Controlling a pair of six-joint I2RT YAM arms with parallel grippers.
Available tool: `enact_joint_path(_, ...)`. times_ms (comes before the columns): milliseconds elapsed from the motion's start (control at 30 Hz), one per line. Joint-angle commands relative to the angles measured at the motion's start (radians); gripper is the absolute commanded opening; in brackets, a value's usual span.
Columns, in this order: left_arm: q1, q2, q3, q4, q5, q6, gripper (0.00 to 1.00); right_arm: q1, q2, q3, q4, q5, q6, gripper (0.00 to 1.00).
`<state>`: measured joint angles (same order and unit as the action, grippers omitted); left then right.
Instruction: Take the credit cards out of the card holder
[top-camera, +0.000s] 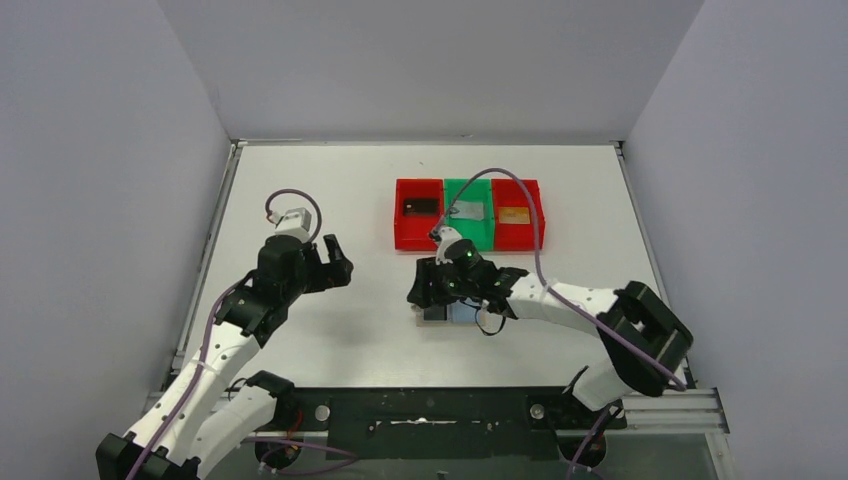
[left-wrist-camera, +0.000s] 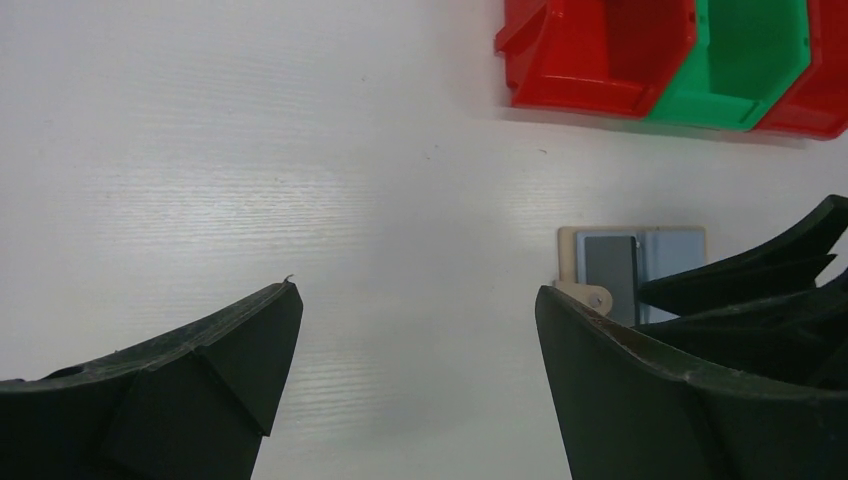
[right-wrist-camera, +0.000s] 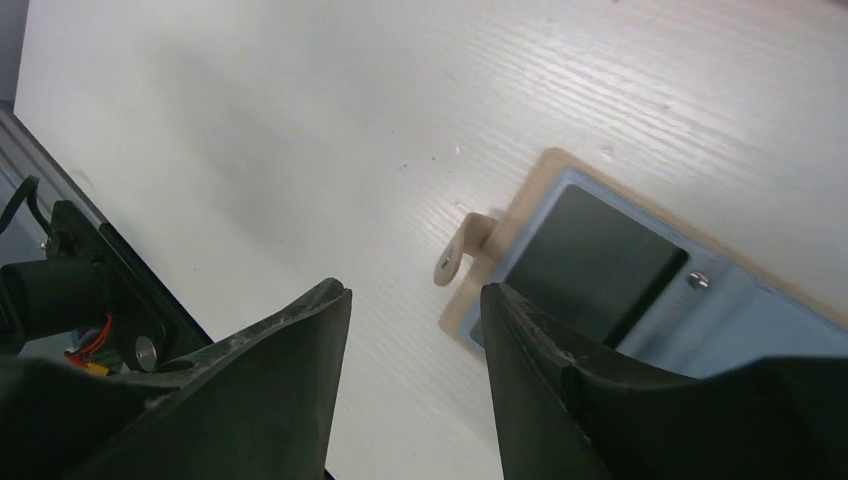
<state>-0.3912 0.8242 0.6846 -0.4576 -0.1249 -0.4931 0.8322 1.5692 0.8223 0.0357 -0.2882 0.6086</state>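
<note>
Right gripper (right-wrist-camera: 415, 290), half-spread and empty, over the holder (right-wrist-camera: 730, 310); dark card (right-wrist-camera: 590, 262) sits inside. Best pinch its free edge, lift flat. Left gripper (left-wrist-camera: 418, 290), holder's 9 o'clock, spread wide.

- Setting: a robotics laboratory test cell.
- Enclosure: plain pale walls (top-camera: 430, 60) close in a white table (top-camera: 320, 190) on three sides.
- Apparatus: cabled left arm (top-camera: 215, 345) and right arm (top-camera: 575, 298), bolted to a metal rail (top-camera: 430, 412) at the table's near edge.
- Props: red and green plastic bins (top-camera: 418, 238) in a row.
</note>
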Motion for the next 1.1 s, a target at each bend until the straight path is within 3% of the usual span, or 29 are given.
enact_joint_path(0,-0.007,-0.018,0.015,0.118,0.155,-0.002,0.87,-0.010,-0.220,-0.087,-0.014,0.240,0.008,0.53)
enact_joint_path(133,-0.081,0.031,0.057,0.188,0.249,-0.092,0.78,-0.055,-0.361,-0.182,-0.060,0.406,0.080,0.56)
enact_joint_path(300,-0.449,0.199,0.179,0.215,-0.002,-0.165,0.78,-0.201,-0.438,-0.285,-0.080,0.402,0.149,0.55)
enact_joint_path(433,-0.598,0.401,0.249,0.251,-0.090,-0.213,0.77,-0.253,-0.514,-0.352,-0.061,0.400,0.181,0.54)
enact_joint_path(633,-0.647,0.575,0.237,0.416,-0.130,-0.343,0.71,-0.278,-0.678,-0.449,-0.059,0.455,0.255,0.54)
enact_joint_path(700,-0.648,0.623,0.238,0.448,-0.137,-0.391,0.65,-0.280,-0.742,-0.473,-0.066,0.474,0.267,0.54)
enact_joint_path(933,-0.650,0.794,0.312,0.439,-0.180,-0.481,0.60,-0.281,-0.829,-0.512,-0.072,0.478,0.293,0.53)
enact_joint_path(1067,-0.649,0.836,0.328,0.355,-0.262,-0.519,0.59,-0.280,-0.798,-0.508,-0.028,0.387,0.275,0.53)
